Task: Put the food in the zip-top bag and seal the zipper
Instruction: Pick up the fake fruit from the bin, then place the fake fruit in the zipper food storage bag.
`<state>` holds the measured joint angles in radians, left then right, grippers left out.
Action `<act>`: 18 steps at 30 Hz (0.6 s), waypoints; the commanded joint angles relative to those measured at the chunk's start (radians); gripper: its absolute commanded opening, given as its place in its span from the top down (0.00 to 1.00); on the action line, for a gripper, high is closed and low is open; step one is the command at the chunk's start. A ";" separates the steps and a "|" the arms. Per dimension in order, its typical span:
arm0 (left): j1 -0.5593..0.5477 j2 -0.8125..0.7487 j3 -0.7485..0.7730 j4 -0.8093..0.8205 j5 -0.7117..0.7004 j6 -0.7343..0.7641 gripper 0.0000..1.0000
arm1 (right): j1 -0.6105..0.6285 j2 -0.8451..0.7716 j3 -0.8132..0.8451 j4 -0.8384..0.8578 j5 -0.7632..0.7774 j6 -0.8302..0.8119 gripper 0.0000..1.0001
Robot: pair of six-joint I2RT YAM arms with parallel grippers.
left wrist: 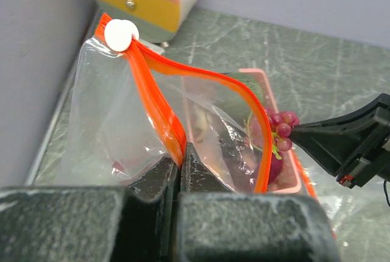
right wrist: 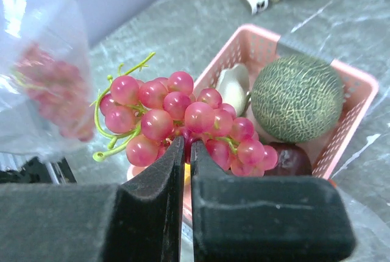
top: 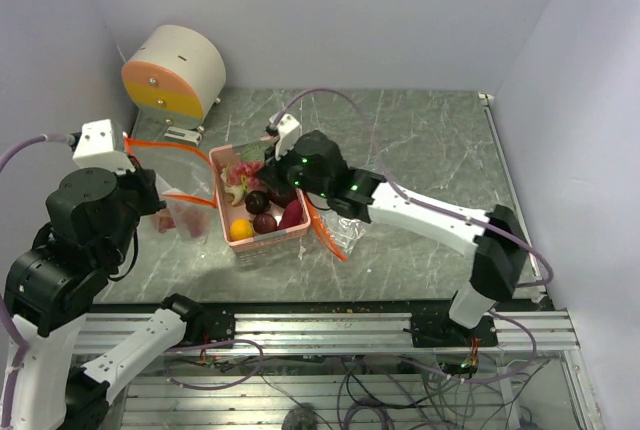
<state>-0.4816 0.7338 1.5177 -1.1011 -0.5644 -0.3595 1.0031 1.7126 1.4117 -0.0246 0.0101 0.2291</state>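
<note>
The right hand (right wrist: pixel 186 152) pinches the red grapes (right wrist: pixel 177 116) at its fingertips, above the pink basket (right wrist: pixel 356 88). The left hand (left wrist: pixel 181 161) clamps the zipper (left wrist: pixel 155 100) of the zip-top bag (left wrist: pixel 106 122) nearby.

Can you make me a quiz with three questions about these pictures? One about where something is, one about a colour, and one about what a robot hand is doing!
1. Where is the melon?
A. in the basket
B. in a cup
C. on a shelf

2. What colour is the zipper on the bag?
A. blue
B. orange
C. green

3. What is the right gripper doing?
A. standing wide open
B. shut on the grapes
C. holding a spoon

Answers:
1 A, it sits inside the pink rim.
2 B, an orange strip runs along the bag's mouth.
3 B, its fingers pinch the bunch.
</note>
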 commanded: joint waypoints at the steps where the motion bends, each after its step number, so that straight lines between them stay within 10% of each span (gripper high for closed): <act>1: 0.001 0.032 -0.002 0.167 0.163 0.002 0.93 | -0.033 -0.099 -0.075 0.108 0.042 0.054 1.00; 18: 0.001 0.031 -0.483 0.605 0.341 -0.096 0.93 | -0.138 -0.402 -0.105 0.123 -0.042 0.091 1.00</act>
<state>-0.4816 0.7586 1.1095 -0.6666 -0.2455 -0.4110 0.8688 1.3499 1.2900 0.0628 0.0334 0.2962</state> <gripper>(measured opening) 0.078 0.029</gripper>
